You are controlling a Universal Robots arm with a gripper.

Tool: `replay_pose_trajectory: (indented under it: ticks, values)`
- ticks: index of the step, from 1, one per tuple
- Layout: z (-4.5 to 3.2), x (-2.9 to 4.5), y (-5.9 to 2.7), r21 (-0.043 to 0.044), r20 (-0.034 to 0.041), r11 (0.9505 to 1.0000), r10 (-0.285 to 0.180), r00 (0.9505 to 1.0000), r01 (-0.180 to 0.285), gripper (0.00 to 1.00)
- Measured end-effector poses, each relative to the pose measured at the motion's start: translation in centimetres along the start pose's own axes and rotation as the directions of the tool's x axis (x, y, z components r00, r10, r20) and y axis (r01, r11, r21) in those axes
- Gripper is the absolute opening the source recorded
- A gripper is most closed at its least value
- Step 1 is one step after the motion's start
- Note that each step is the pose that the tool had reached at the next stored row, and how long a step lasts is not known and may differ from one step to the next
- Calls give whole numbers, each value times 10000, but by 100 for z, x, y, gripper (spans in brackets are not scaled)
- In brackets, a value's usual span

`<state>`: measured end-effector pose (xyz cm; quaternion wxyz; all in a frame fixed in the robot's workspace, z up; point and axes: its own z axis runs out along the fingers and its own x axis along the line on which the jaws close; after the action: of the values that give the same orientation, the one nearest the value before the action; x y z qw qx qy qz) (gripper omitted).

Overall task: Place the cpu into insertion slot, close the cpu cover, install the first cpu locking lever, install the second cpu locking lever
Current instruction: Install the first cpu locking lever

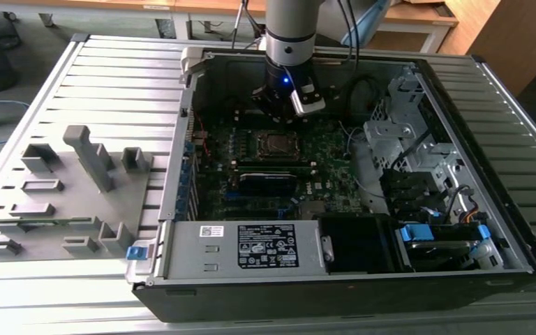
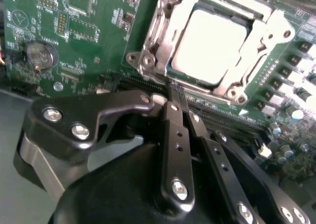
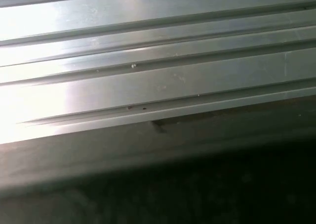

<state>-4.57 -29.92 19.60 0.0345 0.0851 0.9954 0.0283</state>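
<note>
Silver cpu cover (image 2: 224, 80) lies shut over the cpu (image 2: 210, 43); the claw (image 2: 178, 103), fingers together, at its edge.

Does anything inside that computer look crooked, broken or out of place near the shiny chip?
Nothing stands out. In the second wrist view the cpu lies flat and square in its socket, with the cpu cover framing it evenly. The end effector sits beside the socket's edge with its fingers together.
</note>
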Motion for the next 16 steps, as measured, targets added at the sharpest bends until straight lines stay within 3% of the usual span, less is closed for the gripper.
replay_pose_trajectory:
  ticks: [4, 8, 9, 12, 16]
  values:
    - [-4, 0, -8, -20, -12, 10000, 2, 10000, -3, 11]
    - [-4, 0, -8, -374, -71, 9993, 28, 10000, -31, 11]
    - [-5, 0, -8, -423, -81, 9991, 31, 10000, -34, 11]
    - [-17, -1, -5, -467, -83, 9989, 36, 10000, -39, 11]
    - [-75, -4, -3, -457, -86, 9989, 34, 10000, -38, 11]
